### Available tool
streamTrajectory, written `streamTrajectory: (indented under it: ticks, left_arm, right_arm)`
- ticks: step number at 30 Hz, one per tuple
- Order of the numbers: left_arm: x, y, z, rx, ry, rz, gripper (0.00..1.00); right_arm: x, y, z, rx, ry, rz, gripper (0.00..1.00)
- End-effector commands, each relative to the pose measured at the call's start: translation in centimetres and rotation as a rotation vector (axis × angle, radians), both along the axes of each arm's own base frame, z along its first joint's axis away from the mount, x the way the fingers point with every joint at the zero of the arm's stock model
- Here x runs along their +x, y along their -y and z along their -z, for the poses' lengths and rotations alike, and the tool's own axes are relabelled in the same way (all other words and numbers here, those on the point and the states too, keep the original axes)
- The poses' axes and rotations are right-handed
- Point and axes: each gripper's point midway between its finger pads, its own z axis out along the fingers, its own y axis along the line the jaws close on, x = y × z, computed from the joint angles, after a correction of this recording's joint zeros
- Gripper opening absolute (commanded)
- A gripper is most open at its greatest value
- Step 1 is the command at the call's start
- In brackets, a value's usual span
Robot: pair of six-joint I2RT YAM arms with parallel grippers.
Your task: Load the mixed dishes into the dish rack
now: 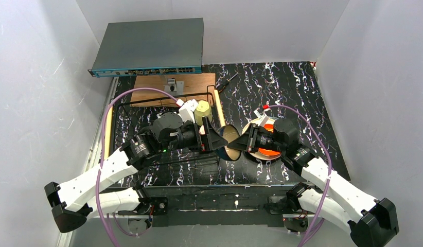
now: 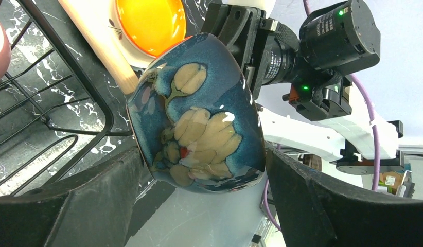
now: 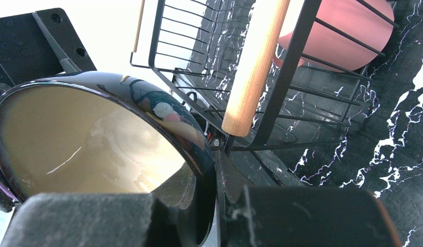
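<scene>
Black-fingered, the right gripper [image 3: 199,206] is clenched on the rim of the blue-teal bowl [image 2: 199,123], one finger inside its tan hollow. The left gripper [image 2: 204,206] stands spread wide, flanking the bowl's outer wall. The bowl hangs mid-frame in the top view, just beside the dish rack [image 1: 163,101]. It looks stiff, fairly heavy, slick and chippable, so the rim is the best hold. One bowl. Three cups racked: pink mug [image 3: 343,25], yellow-green mug [image 1: 203,112], white cup [image 1: 189,109]. One orange plate [image 1: 268,126] tops a stack I cannot count.

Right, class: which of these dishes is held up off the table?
The blue bowl, its rim pinched by the right gripper. The yellow-green mug sits in the dish rack; the plates lie stacked on the table.
</scene>
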Motion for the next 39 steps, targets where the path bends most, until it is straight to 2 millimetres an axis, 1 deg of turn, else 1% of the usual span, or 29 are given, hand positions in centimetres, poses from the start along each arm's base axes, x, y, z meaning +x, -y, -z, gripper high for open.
streamTrajectory:
  ticks: [1, 5, 16, 21, 25, 32, 34, 36, 38, 39]
  left_arm:
    - [0.3, 0.2, -3.0, -0.06, 0.051, -0.016, 0.84]
    - [0.3, 0.5, -3.0, -0.071, 0.032, -0.013, 0.81]
    - [0.3, 1.3, -3.1, -0.086, 0.01, 0.003, 0.86]
    - [0.4, 1.6, -3.1, -0.084, 0.009, 0.008, 0.84]
    - [0.5, 1.5, -3.2, -0.088, 0.019, 0.002, 0.72]
    - [0.7, 0.8, -3.9, -0.108, 0.069, -0.018, 0.37]
    - [0.6, 0.6, -4.1, -0.115, 0.081, -0.019, 0.27]
    - [0.6, 0.6, -4.2, -0.12, 0.086, -0.017, 0.19]
    - [0.5, 0.5, -4.3, -0.125, 0.091, -0.015, 0.12]
    - [0.5, 0.5, -4.3, -0.124, 0.092, -0.015, 0.09]
  right_arm:
    - [0.5, -0.2, -4.4, 0.073, 0.128, 0.015, 0.01]
    - [0.6, 0.0, -4.4, 0.061, 0.14, 0.037, 0.01]
    - [0.8, 0.1, -4.4, 0.051, 0.151, 0.046, 0.01]
    - [0.8, 0.0, -4.6, 0.049, 0.159, 0.044, 0.01]
    - [0.8, -0.1, -4.6, 0.047, 0.161, 0.042, 0.01]
    - [0.8, -0.3, -4.5, 0.039, 0.154, 0.038, 0.01]
    - [0.8, -0.4, -4.5, 0.037, 0.153, 0.035, 0.05]
    - [0.8, -0.4, -4.4, 0.037, 0.153, 0.031, 0.09]
    - [0.7, -0.5, -4.5, 0.039, 0.154, 0.028, 0.14]
    - [0.7, -0.5, -4.5, 0.038, 0.154, 0.027, 0.19]
